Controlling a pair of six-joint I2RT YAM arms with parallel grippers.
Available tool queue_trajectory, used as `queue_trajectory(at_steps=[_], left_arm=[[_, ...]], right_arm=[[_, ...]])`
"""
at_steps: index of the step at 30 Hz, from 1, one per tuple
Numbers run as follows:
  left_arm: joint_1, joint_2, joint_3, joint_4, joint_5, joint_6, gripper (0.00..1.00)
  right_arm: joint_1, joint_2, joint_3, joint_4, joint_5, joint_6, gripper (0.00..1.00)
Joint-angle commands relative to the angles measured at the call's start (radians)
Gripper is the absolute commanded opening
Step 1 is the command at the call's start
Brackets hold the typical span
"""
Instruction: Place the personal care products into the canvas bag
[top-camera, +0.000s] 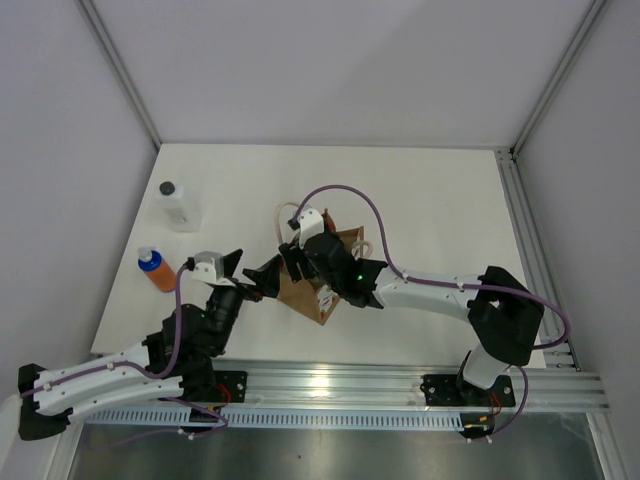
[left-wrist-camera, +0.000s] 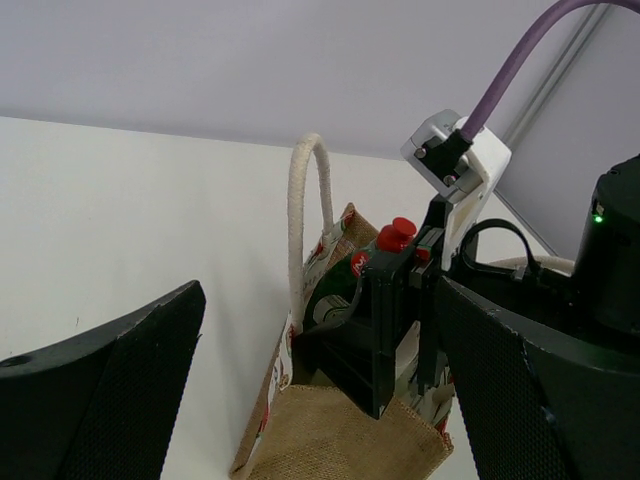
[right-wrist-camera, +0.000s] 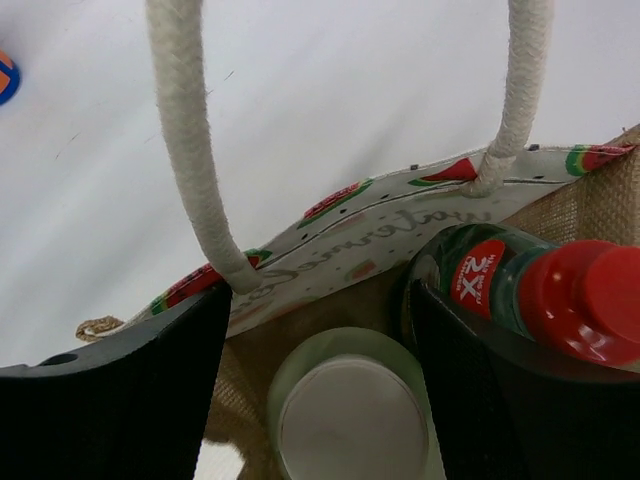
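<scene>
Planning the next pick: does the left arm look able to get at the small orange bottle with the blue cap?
Probably yes. The orange bottle stands alone just left of that arm's wrist, nothing between them, and the left gripper is open and empty, though pointed toward the brown canvas bag.

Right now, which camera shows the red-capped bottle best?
Right wrist: the red-capped bottle sits close, cap and label clear, in the canvas bag. Left wrist shows little beyond its cap; the top view hides it.
</scene>
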Motion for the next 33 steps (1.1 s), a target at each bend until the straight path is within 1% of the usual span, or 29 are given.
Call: queue_trajectory(at_steps=[1,5,6,9,10,12,13,16,17,19,20,21,22,23,24,25,27,28,30,31,33], left_arm=[[0.008,-0.005,-0.009,0.025,-0.009,-0.016,0.99],[0.006,0.015,-0.002,0.030,-0.012,-0.007,0.99],[0.008,0.023,-0.001,0.028,-0.012,-0.005,0.99],[0.008,0.040,0.001,0.033,-0.014,0.004,0.99],[0.009,0.046,0.008,0.035,-0.011,0.007,0.99],[0.009,0.064,0.010,0.041,-0.008,0.016,0.99],[0.011,0.071,0.013,0.038,-0.008,0.016,0.99],[0.011,0.100,0.025,0.025,-0.024,0.001,0.99],[0.014,0.106,0.028,0.000,-0.041,-0.031,0.99],[0.035,0.124,0.057,-0.027,-0.098,-0.082,0.99],[0.085,0.127,0.074,-0.122,-0.091,-0.158,0.99],[0.118,0.130,0.143,-0.178,-0.081,-0.207,0.99],[0.153,0.146,0.166,-0.242,-0.072,-0.259,0.99],[0.231,0.156,0.218,-0.387,-0.062,-0.387,0.99],[0.276,0.170,0.240,-0.445,-0.037,-0.433,0.99],[0.363,0.189,0.317,-0.523,-0.011,-0.451,0.99],[0.447,0.253,0.375,-0.614,0.040,-0.471,0.99],[0.527,0.273,0.454,-0.677,0.055,-0.444,0.99],[0.601,0.314,0.488,-0.702,0.081,-0.398,0.99],[0.676,0.319,0.511,-0.725,0.084,-0.370,0.99],[0.762,0.328,0.537,-0.749,0.087,-0.370,0.99]], right_arm=[[0.013,-0.091,0.061,-0.030,0.024,-0.032,0.75],[0.013,-0.222,0.066,-0.078,0.067,-0.049,0.76],[0.011,-0.280,0.057,-0.095,0.078,-0.052,0.76],[0.010,-0.351,0.040,-0.121,0.110,-0.052,0.76],[0.010,-0.396,0.025,-0.162,0.113,-0.045,0.77],[0.010,-0.440,0.008,-0.187,0.128,-0.026,0.77],[0.010,-0.491,-0.021,-0.205,0.136,0.000,0.77],[0.008,-0.577,-0.093,-0.205,0.157,0.035,0.76],[0.010,-0.641,-0.151,-0.202,0.162,0.052,0.76],[0.010,-0.706,-0.208,-0.184,0.161,0.052,0.77],[0.011,-0.736,-0.236,-0.176,0.158,0.041,0.77],[0.010,-0.791,-0.282,-0.164,0.157,0.041,0.77],[0.010,-0.818,-0.302,-0.158,0.162,0.041,0.77],[0.010,-0.839,-0.321,-0.149,0.162,0.050,0.77],[0.011,-0.880,-0.354,-0.140,0.153,0.075,0.77],[0.010,-0.896,-0.374,-0.094,0.112,0.081,0.77],[0.010,-0.927,-0.438,-0.048,0.087,0.095,0.77],[0.010,-0.928,-0.456,-0.038,0.085,0.101,0.77],[0.010,-0.919,-0.476,-0.028,0.098,0.115,0.77],[0.010,-0.898,-0.480,-0.023,0.098,0.121,0.77],[0.010,-0.870,-0.471,-0.027,0.069,0.121,0.77]])
